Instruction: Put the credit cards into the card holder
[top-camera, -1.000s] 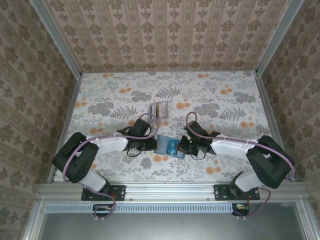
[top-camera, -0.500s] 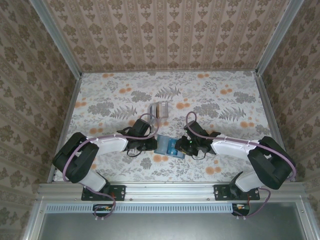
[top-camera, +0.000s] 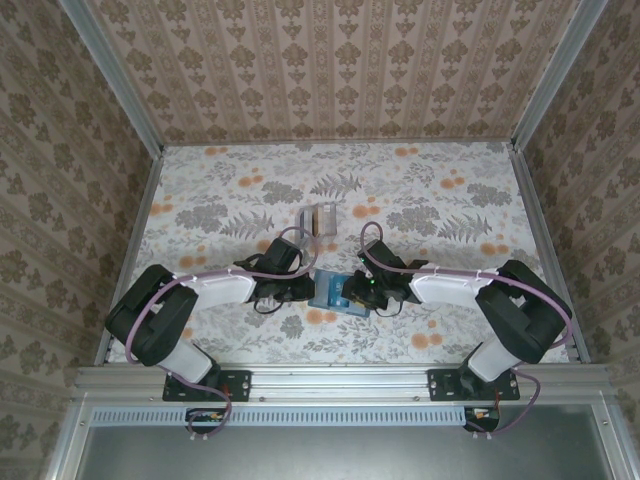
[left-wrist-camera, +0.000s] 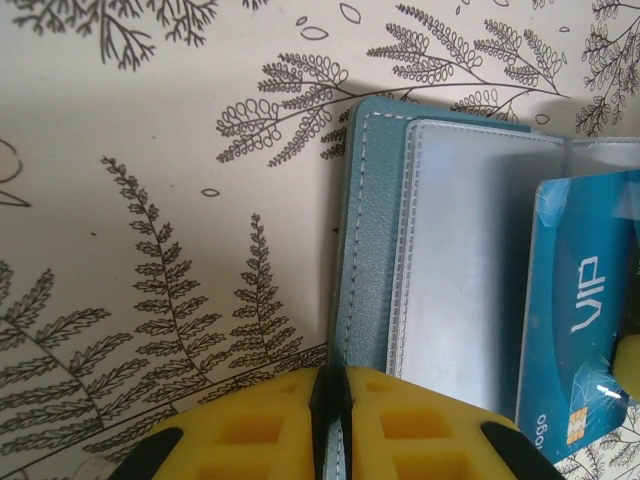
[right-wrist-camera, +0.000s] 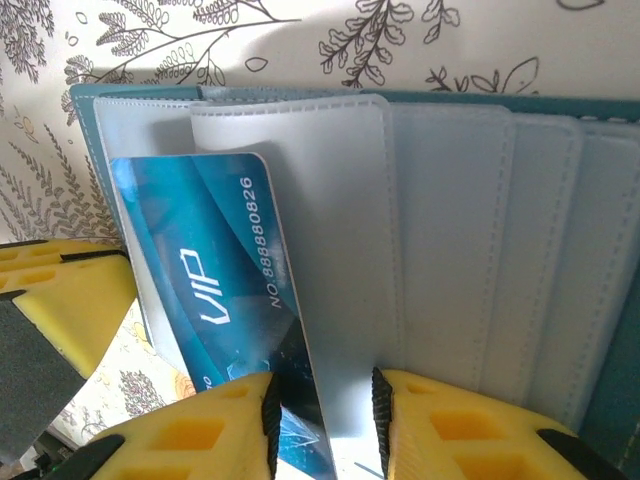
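Pinning the teal wallet (left-wrist-camera: 365, 250) by its near edge, the left gripper (left-wrist-camera: 330, 400) has its yellow jaws closed on the cover. This seems meant to hold the wallet open and stop it sliding on the bench (top-camera: 450, 190) while the other arm works at it. From the opposite side the right gripper (right-wrist-camera: 322, 420) reaches in with its jaws set narrow. A clear sleeve flap (right-wrist-camera: 330, 250) and one corner of the blue card (right-wrist-camera: 200, 270) run between the pads. They do not pinch the card but only straddle it. The card, marked VIP, sits partly out of its pocket and slants across the wallet, so the step in hand looks like sliding it in. The card holder (top-camera: 318, 217) stands farther back on the bench, apart from the wallet
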